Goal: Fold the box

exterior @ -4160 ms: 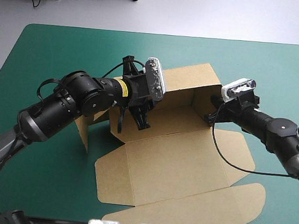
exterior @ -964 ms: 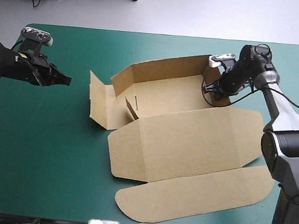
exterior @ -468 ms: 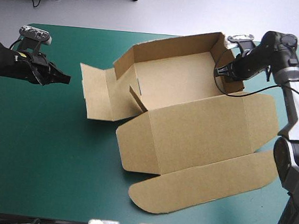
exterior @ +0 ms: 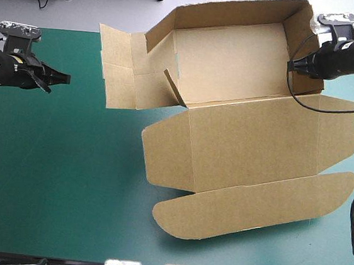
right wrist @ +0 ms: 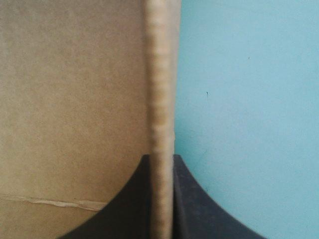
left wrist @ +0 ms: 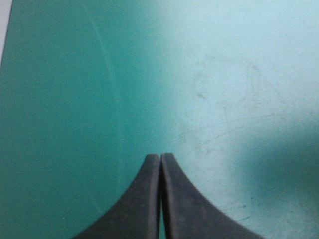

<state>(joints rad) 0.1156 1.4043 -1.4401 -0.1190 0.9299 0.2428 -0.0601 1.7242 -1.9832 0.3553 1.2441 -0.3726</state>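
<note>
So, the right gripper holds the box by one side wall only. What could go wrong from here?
1. The right gripper pinches only the edge of one wall of the box; the board may slip out or bend there.
2. The left gripper is shut and far from the box, so nothing supports the left flaps; they could swing about.
3. The open lid might catch on the teal-green cover.

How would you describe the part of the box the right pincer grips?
On the teal-green table, find the brown box: an open tray with its lid spread flat toward the near edge. The right pincer is shut on the tray's right end wall. Unlike the splayed flaps at the left end, this wall stands upright.
</note>
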